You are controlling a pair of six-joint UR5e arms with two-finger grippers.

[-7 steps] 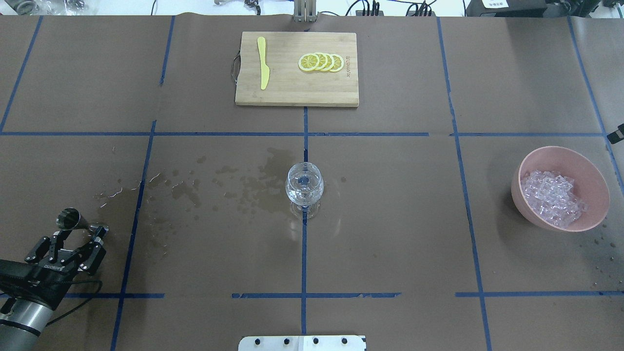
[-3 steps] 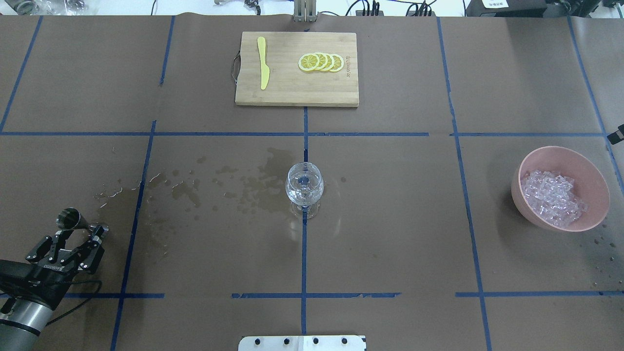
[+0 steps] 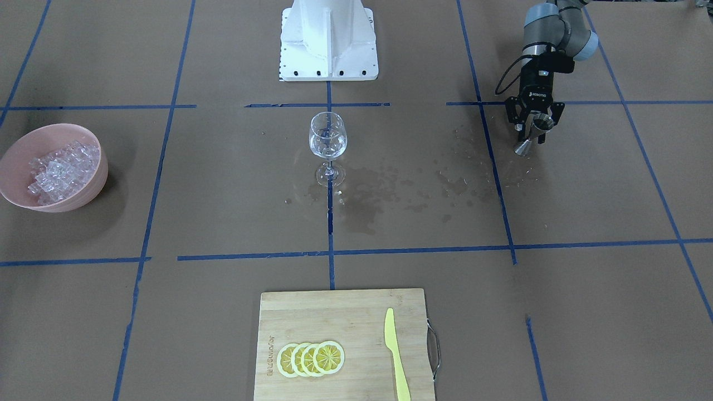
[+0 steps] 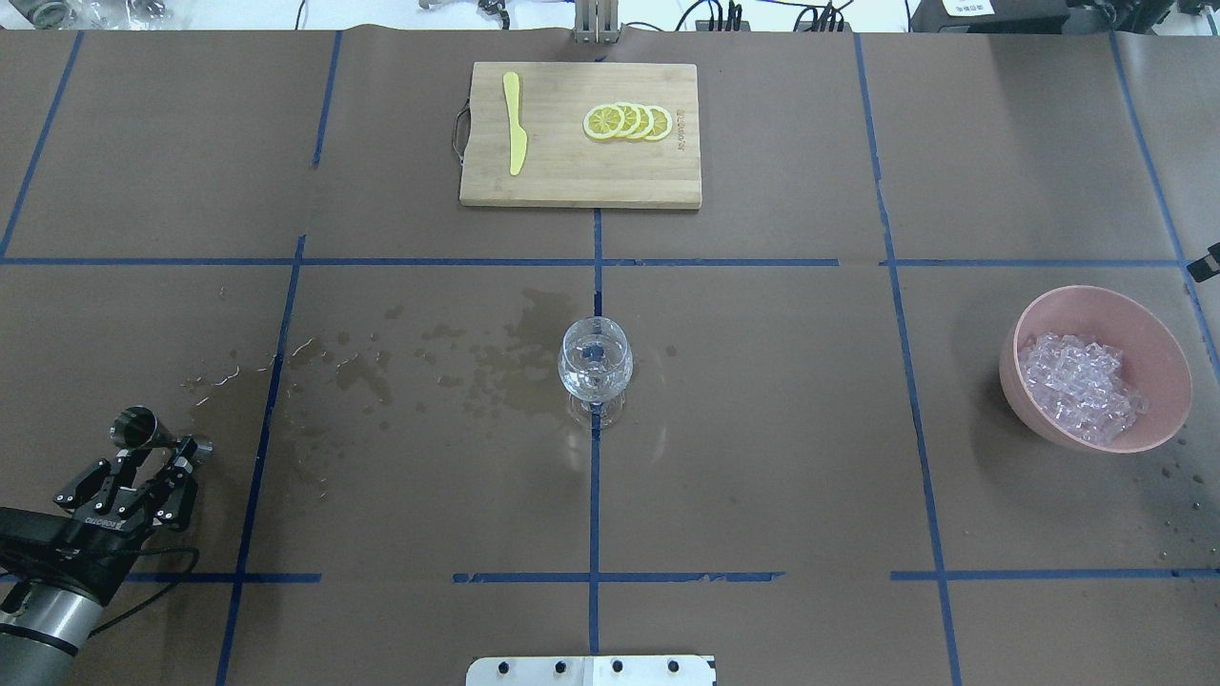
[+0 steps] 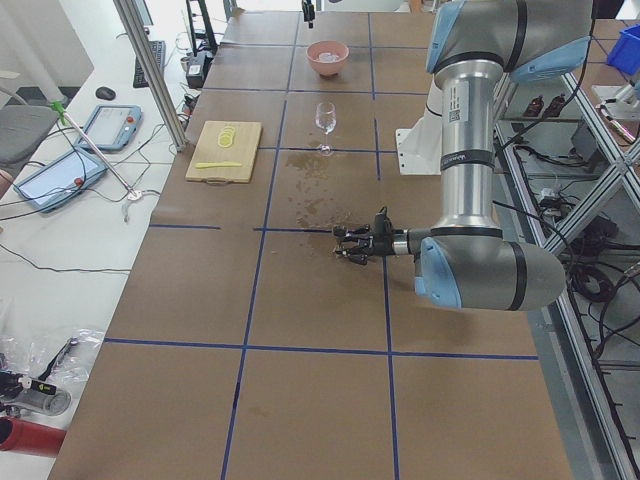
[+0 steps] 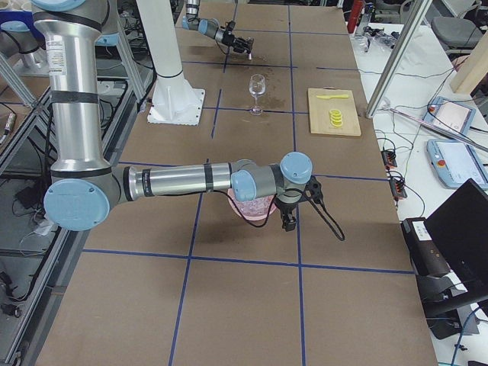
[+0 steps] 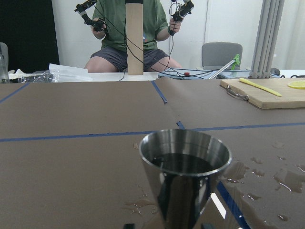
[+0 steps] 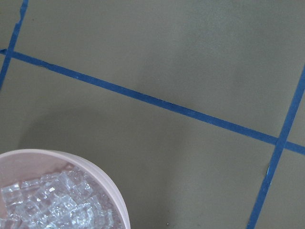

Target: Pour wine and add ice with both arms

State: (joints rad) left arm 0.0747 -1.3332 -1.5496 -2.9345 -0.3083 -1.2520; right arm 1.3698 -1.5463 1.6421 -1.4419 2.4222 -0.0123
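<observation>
A steel jigger (image 4: 133,427) stands on the table at the near left, also in the front view (image 3: 526,143) and close up in the left wrist view (image 7: 183,176). My left gripper (image 4: 157,457) is closing, its fingers on either side of the jigger. The wine glass (image 4: 595,367) stands at the table's middle with a little clear wine (image 3: 327,147) in it. The ice (image 4: 1082,376) fills a pink bowl (image 4: 1153,329) at the right. My right gripper (image 6: 288,219) hangs by the bowl's edge; I cannot tell if it is open or shut.
A bamboo cutting board (image 4: 581,181) at the far middle holds lemon slices (image 4: 629,122) and a yellow knife (image 4: 515,124). Wet patches (image 4: 496,357) spread left of the glass. The white base block (image 3: 328,39) stands at the near edge. A seated person (image 7: 128,28) is beyond the table.
My left gripper has closed partway. The jigger, glass and bowl have not moved.
</observation>
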